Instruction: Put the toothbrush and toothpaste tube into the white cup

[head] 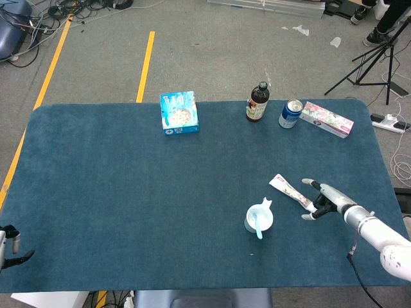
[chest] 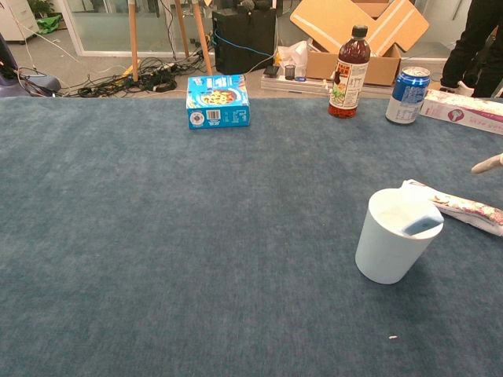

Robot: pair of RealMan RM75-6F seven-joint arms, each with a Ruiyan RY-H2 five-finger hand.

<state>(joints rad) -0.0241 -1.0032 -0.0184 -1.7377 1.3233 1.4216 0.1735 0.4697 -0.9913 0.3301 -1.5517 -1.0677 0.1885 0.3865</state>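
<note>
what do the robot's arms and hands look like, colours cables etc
The right hand has white-tipped fingers over dark grey and black parts, joined to a silver metal wrist and a glossy white forearm, with a thin black cable hanging beneath it. Only a sliver of the left hand shows at the frame edge: black parts with a pale grey piece.
</note>
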